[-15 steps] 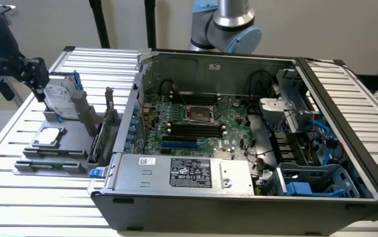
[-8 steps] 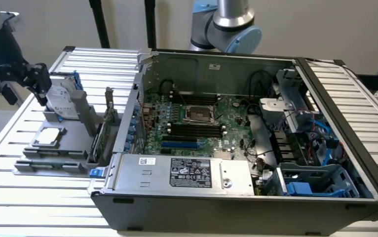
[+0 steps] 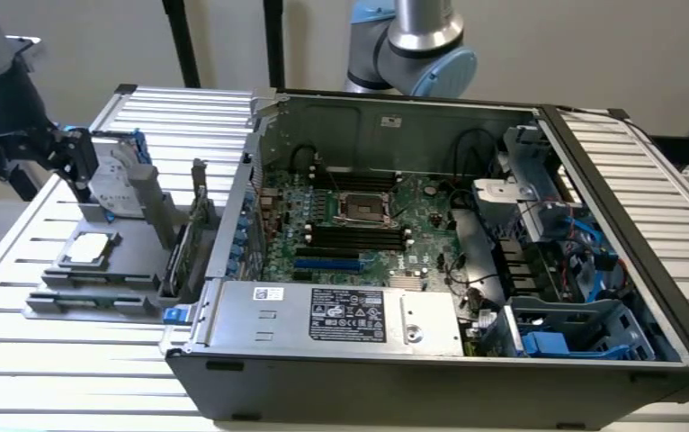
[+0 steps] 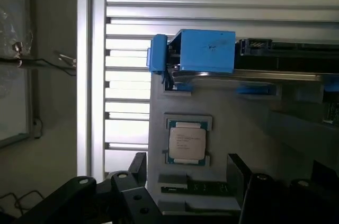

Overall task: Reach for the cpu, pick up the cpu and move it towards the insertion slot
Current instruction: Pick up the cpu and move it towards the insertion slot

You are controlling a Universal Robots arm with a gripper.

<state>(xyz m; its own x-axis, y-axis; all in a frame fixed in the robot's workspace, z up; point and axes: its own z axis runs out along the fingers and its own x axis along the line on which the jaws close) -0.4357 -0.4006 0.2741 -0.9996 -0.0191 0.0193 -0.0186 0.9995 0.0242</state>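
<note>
Beside the computer case (image 3: 441,396), the wide-open end effector (image 4: 186,173) hovers near the cpu (image 4: 186,143), not yet grasped in its grey holder (image 4: 243,128), well apart from the insertion slot (image 3: 362,209).

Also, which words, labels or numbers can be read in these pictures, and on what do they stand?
Nothing can be read as it stands.
black label on the power supply box: white print, too small.
white sticker beside it: too small.
cpu top face: lines of print, blurred.

One cpu (image 3: 90,249), one insertion slot (image 3: 364,208), one open computer case (image 3: 441,396), one upright hard drive (image 3: 114,183)
</note>
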